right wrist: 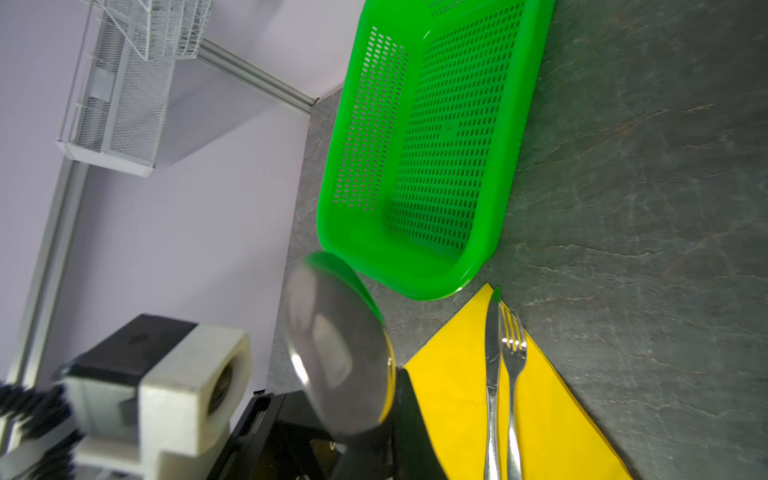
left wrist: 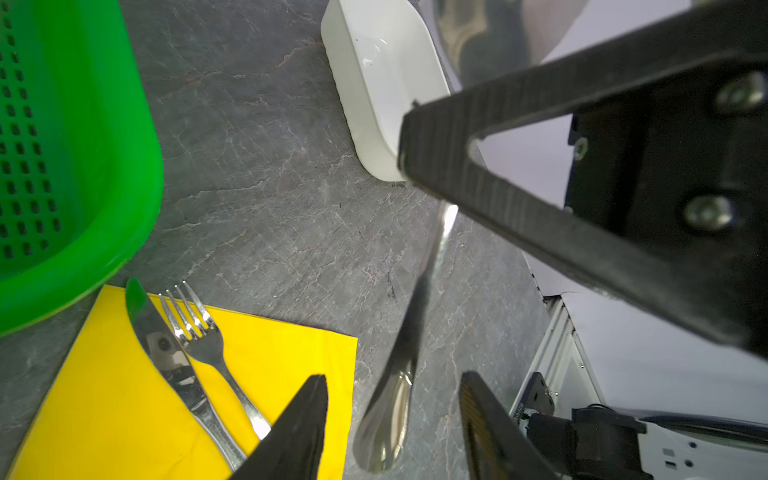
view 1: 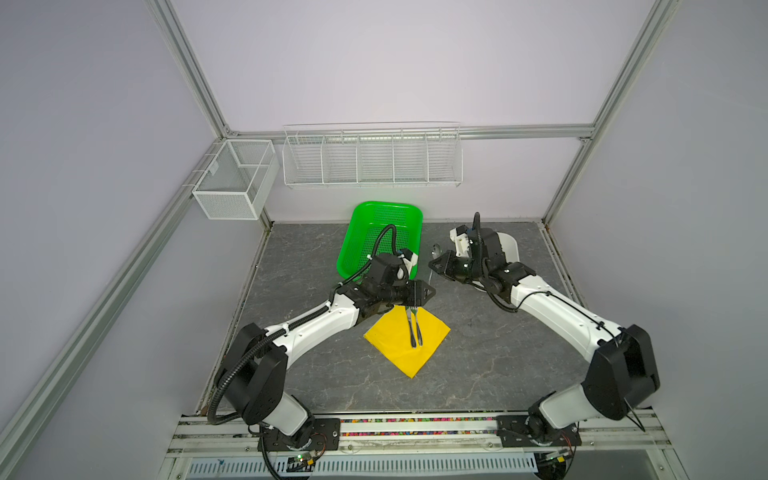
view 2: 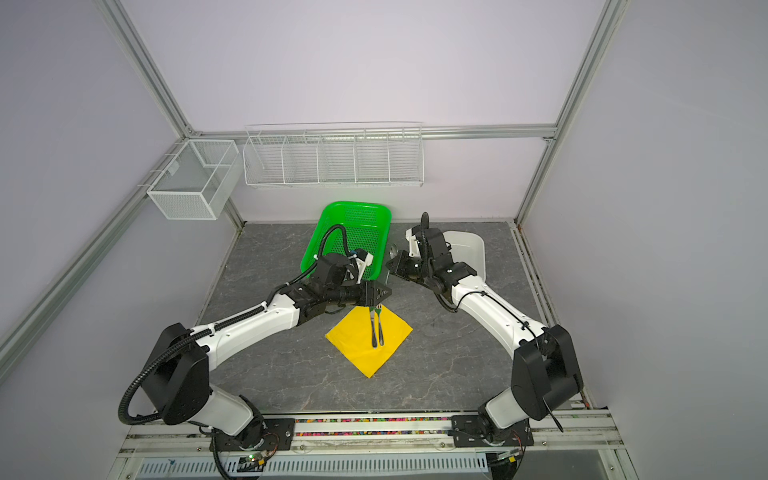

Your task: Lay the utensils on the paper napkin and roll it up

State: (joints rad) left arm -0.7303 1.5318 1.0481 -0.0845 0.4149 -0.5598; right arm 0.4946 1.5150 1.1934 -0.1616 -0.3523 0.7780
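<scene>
the grey stone-patterned tabletop (view 1: 478, 353) carries everything. at its back stands the green perforated basket (view 1: 374, 224), with nothing visible in it, and to its right a white tub (view 2: 469, 249), partly hidden by the right arm. the paper napkin (view 1: 395, 345) lies flat in the middle of the tabletop, turned like a diamond, its far corner close to the basket's near rim.

the left end effector (view 1: 430, 293) hovers over that far corner. in the left wrist view its fingers (left wrist: 303, 419) stand apart, with the spoon's handle passing between them and a gap on either side. the right end effector (view 1: 432, 265) is just beyond it, between basket and tub, clamped on the spoon (left wrist: 399, 365) up near the neck.

of the utensils, the knife (left wrist: 166, 353) and fork (left wrist: 208, 345) rest side by side on the napkin, close enough to touch or nearly so, with their tips toward the basket and the fork to the right of the knife in both top views. the spoon is off the napkin, in the air past its far right edge, with its round bowl (right wrist: 336, 353) blurred close to the right wrist camera.
</scene>
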